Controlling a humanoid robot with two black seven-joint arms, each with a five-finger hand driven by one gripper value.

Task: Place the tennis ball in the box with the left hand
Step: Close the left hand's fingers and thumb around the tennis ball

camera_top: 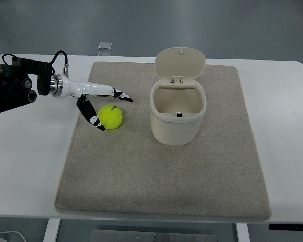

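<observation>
A yellow-green tennis ball lies on the grey mat, left of the box. The box is a cream bin with its hinged lid flipped up at the back, so its inside shows. My left hand reaches in from the left edge and sits right beside the ball. One finger stretches over the ball's far side and the thumb lies along its near left side. The fingers are spread and do not close on the ball.
The mat rests on a white table. A small grey object lies at the table's far edge. The left arm's black wrist housing with cables sits over the table's left end.
</observation>
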